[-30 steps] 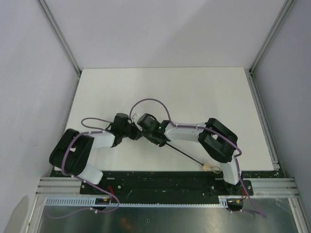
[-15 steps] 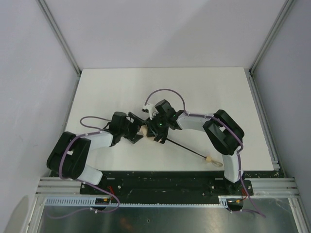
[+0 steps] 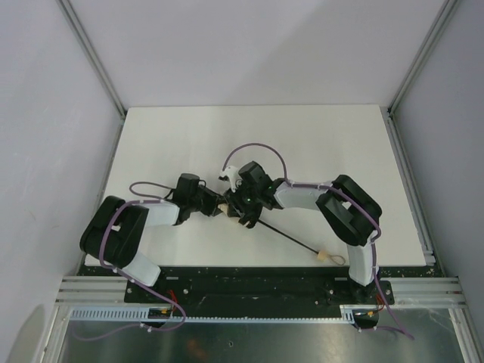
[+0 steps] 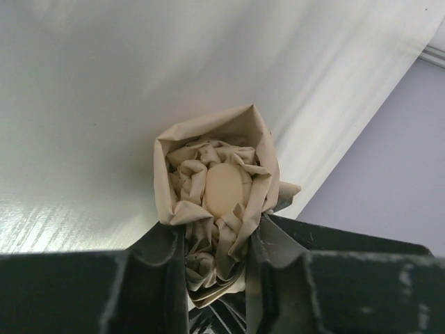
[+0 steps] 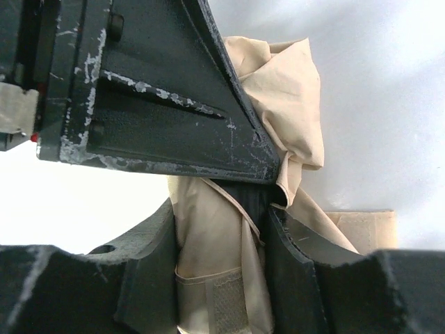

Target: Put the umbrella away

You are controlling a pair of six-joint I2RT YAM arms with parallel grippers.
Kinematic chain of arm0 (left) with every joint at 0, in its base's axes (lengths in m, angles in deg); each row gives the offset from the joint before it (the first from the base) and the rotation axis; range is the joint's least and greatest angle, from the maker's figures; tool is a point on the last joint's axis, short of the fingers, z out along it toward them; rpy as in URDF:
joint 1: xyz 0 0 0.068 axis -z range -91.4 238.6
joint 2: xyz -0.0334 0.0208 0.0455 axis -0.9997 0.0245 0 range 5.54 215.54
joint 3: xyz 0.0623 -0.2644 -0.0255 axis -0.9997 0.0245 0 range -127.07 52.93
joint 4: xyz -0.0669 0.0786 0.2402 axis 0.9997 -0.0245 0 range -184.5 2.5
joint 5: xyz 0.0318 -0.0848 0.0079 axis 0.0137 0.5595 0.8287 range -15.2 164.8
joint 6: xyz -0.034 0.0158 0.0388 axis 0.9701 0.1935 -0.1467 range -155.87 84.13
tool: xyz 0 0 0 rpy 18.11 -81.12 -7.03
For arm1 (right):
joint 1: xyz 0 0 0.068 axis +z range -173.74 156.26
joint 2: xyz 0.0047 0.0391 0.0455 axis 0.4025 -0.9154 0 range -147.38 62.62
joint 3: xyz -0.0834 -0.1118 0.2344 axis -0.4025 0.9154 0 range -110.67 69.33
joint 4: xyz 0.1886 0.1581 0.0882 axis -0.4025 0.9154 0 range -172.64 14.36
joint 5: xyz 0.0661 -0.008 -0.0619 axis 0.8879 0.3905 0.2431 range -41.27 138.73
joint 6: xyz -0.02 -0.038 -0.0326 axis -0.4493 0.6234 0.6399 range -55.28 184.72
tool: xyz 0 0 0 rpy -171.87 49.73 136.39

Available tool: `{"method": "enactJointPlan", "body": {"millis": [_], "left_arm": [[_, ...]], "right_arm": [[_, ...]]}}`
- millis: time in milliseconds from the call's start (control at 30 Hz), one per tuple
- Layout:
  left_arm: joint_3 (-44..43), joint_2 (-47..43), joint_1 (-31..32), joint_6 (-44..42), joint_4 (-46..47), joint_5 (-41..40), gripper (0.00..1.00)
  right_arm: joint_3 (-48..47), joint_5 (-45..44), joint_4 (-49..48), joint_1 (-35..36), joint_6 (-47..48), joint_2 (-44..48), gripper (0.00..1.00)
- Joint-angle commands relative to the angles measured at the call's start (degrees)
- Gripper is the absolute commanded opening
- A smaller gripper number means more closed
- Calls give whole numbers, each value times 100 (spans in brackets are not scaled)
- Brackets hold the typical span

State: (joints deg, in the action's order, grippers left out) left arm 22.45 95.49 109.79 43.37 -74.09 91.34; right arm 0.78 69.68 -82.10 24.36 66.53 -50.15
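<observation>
The umbrella lies low over the white table point(image 3: 318, 144). Its thin black shaft point(image 3: 287, 236) runs down-right to the small tan handle point(image 3: 324, 255). The bunched beige canopy point(image 3: 224, 204) sits between the two grippers, mostly hidden from above. My left gripper point(image 3: 218, 206) point(image 4: 217, 243) is shut on the canopy's end, where the folds ring a tan tip cap point(image 4: 222, 189). My right gripper point(image 3: 238, 209) point(image 5: 222, 236) is shut on the canopy from the other side, fabric and a fastening strap point(image 5: 229, 306) filling its jaws.
The left gripper's black body point(image 5: 139, 90) looms just above the right fingers. Grey walls and aluminium posts point(image 3: 94, 60) enclose the table on three sides. The arm bases stand along the near rail point(image 3: 249, 276).
The right gripper has turned in place on the canopy. The handle end swung up and came back down. The left gripper spread, then closed on the canopy's end again.
</observation>
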Motion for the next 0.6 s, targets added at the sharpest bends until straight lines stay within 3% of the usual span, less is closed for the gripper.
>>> {"method": "enactJointPlan", "body": {"millis": [0,67,233,300,433,567], "left_arm": [[371,335,63,-495,-260,-621,5],[509,166,15,-530,101,-523,1],[829,-609,-151,-764,853,-322,0],[916,-959,-245,-766,1104,-161,0],[884,-1429,-347,-765,1455,236,0],[780,-1774,-372,-628,1898,657,0]], "right_arm": [[76,447,-338,494,174,322,0],[78,230,-202,454,-83,446,3],[78,-77,772,98,-1301,1164,59],[85,-169,1135,-1,-1621,1566,73],[95,-327,1609,-237,-2094,2542,95],[99,-362,1869,-901,-2649,3365,99]]}}
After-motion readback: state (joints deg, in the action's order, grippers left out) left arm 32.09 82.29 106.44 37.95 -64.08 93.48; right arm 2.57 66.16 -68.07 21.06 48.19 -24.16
